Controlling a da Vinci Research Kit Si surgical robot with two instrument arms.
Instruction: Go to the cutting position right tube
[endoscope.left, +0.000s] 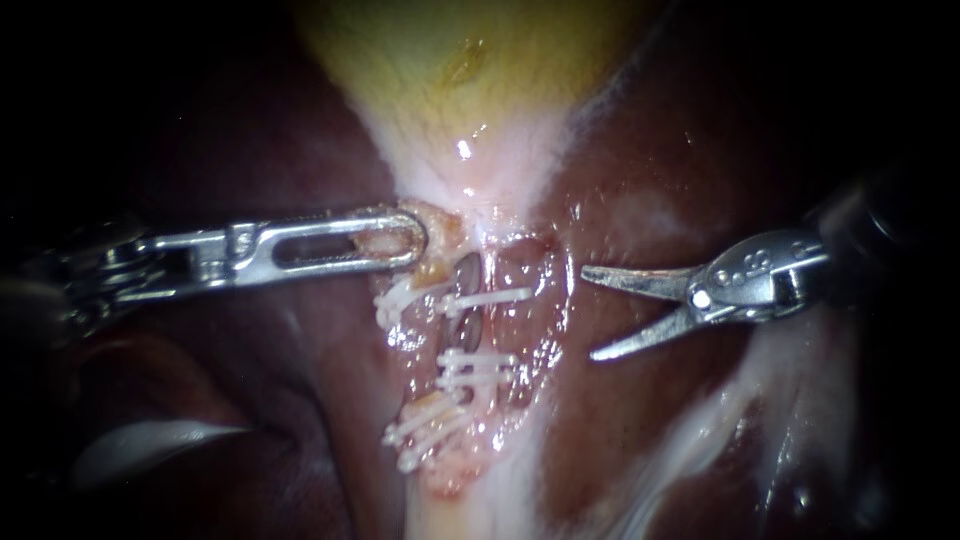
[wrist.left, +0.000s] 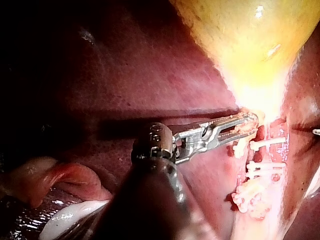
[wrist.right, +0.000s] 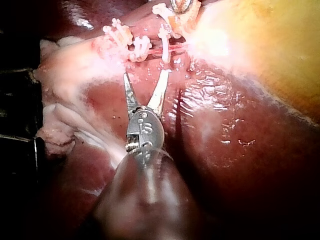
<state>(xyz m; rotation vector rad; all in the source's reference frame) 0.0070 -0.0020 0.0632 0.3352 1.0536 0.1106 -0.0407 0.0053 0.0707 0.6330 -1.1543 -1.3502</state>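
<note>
The yellow gallbladder (endoscope.left: 470, 70) narrows to a pale neck (endoscope.left: 480, 190). Below it run two tubes, each crossed by white clips (endoscope.left: 480, 300). The right tube (endoscope.left: 500, 330) carries one clip near the top and a pair (endoscope.left: 478, 368) lower down, with dark tissue between. My left instrument (endoscope.left: 400, 240) comes in from the left, its slotted jaws shut on tissue at the gallbladder neck. My right instrument (endoscope.left: 592, 312) has curved blades standing open, pointing at the right tube from its right, a short gap away. In the right wrist view the open blades (wrist.right: 146, 80) lie just short of the clips (wrist.right: 142, 47).
Dark red liver (endoscope.left: 650, 180) surrounds the tubes on both sides. A pale band of tissue (endoscope.left: 720, 420) runs under my right instrument. A whitish fold (endoscope.left: 150, 445) lies at the lower left, under my left instrument's shaft.
</note>
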